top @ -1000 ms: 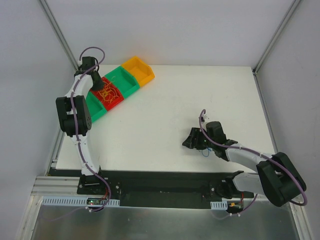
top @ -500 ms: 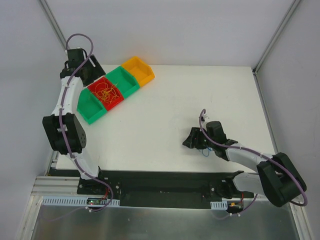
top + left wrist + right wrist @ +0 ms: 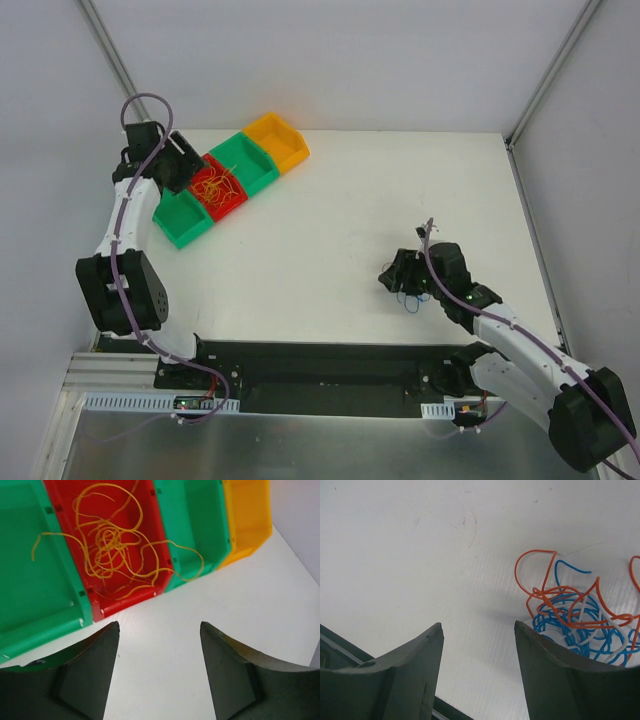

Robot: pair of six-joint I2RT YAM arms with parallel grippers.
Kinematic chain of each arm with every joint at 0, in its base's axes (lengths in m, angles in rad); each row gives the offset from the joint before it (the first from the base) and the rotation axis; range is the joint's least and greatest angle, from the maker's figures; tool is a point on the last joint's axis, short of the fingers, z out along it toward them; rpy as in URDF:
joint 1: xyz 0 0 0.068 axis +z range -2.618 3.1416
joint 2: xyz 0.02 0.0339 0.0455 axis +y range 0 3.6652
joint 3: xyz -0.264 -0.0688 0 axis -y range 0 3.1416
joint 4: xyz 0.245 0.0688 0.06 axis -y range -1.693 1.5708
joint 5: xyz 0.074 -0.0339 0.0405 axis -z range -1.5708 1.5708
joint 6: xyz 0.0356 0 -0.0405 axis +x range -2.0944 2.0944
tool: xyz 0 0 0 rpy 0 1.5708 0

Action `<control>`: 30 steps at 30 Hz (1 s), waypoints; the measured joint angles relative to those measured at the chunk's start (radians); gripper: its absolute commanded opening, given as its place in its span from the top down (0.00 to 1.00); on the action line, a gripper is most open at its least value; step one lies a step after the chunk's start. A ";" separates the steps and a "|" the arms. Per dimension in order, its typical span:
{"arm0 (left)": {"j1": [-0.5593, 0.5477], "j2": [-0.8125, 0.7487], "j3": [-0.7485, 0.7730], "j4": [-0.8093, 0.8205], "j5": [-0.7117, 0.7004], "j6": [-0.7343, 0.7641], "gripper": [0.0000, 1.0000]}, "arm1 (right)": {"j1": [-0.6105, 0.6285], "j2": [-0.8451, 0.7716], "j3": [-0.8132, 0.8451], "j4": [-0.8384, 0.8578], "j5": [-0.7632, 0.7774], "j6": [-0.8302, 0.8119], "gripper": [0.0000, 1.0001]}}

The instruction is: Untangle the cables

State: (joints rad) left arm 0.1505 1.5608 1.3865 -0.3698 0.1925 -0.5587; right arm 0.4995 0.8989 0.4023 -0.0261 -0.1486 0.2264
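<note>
Sorting, by the look of it. Overhead: left gripper (image 3: 182, 165) hangs beside the red plastic bin (image 3: 230, 208) holding loose thin yellow wires (image 3: 213, 183). Right gripper (image 3: 392, 276) sits by a tangled clump of orange, blue and white wires (image 3: 409, 302) on the table. Left wrist: jaws apart, empty. Right wrist: jaws apart, empty, clump just beside one finger. Next, I reckon: shift over, pinch a single strand.

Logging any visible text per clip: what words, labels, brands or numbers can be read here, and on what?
No readable text anywhere.
The red bin, green bins, yellow bin and table carry no print.
Small boards at the arm bases: too small to read.
</note>
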 measured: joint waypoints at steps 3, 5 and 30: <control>0.063 0.069 0.031 -0.004 0.020 -0.072 0.55 | 0.000 -0.029 0.010 -0.039 0.024 0.000 0.39; 0.106 0.162 0.096 -0.014 0.037 -0.111 0.51 | 0.000 -0.031 0.022 -0.069 0.035 0.000 0.39; 0.123 0.401 0.183 -0.030 -0.021 -0.323 0.87 | -0.009 -0.126 0.035 -0.203 0.104 -0.030 0.39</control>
State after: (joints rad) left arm 0.2737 1.9621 1.5692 -0.4000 0.1711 -0.8818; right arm 0.4908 0.7731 0.4374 -0.2291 -0.0448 0.1963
